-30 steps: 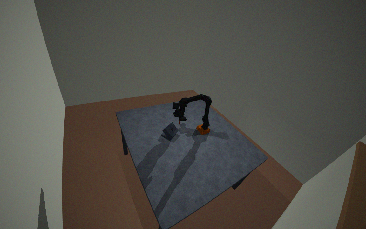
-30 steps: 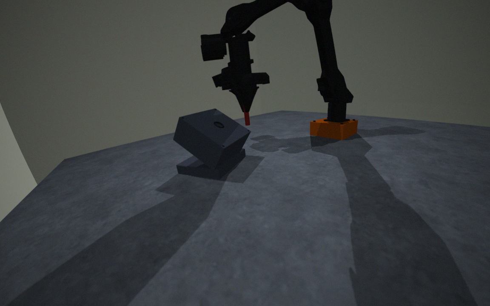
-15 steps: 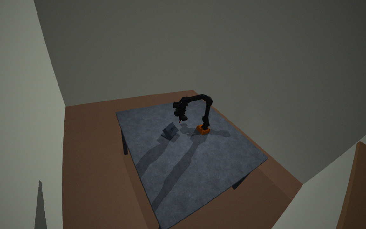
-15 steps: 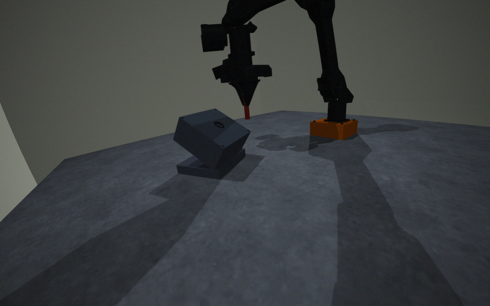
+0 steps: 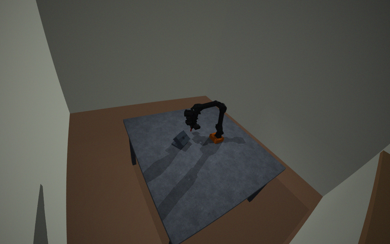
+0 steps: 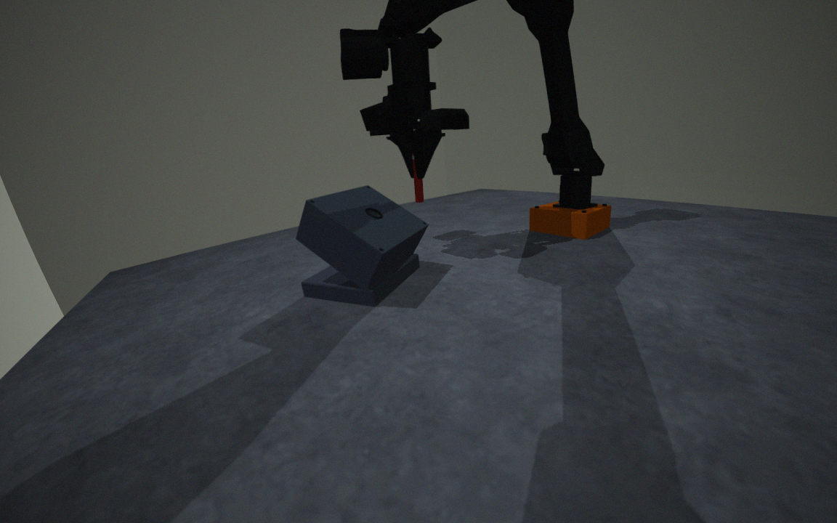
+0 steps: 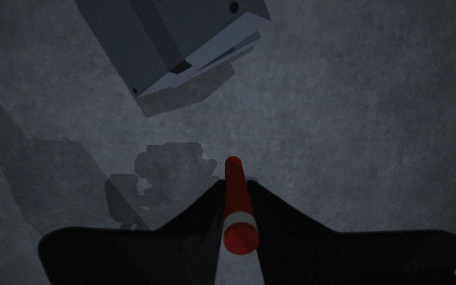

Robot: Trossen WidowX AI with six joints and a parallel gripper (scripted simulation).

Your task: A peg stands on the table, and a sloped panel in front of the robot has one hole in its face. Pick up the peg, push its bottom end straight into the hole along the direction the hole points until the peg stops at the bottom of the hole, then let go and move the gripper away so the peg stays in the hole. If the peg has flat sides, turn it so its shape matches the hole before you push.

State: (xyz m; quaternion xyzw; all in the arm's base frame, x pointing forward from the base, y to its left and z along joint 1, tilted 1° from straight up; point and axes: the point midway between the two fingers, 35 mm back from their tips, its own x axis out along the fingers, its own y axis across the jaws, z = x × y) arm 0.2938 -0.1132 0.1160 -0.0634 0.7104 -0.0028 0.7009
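A round red peg (image 5: 191,129) (image 6: 418,190) (image 7: 237,194) with a pale band near its top is held nearly upright, its bottom end in the air above the table. My gripper (image 6: 417,174) (image 7: 236,186) is shut on the peg, with one finger on each side of it. The sloped panel block (image 5: 181,139) (image 6: 350,237) (image 7: 196,24) stands on a flat base beside and below the gripper. Its hole (image 5: 183,138) (image 6: 374,213) looks round, with a dark rim, in the tilted upper face. The hole is out of sight in the wrist view.
The grey table (image 5: 220,188) (image 6: 408,423) (image 7: 351,138) carries the panel block and the orange arm base (image 5: 216,138) (image 6: 554,221). The base stands to the right of the block in the top and exterior views. Shadows of the arm fall across the table top.
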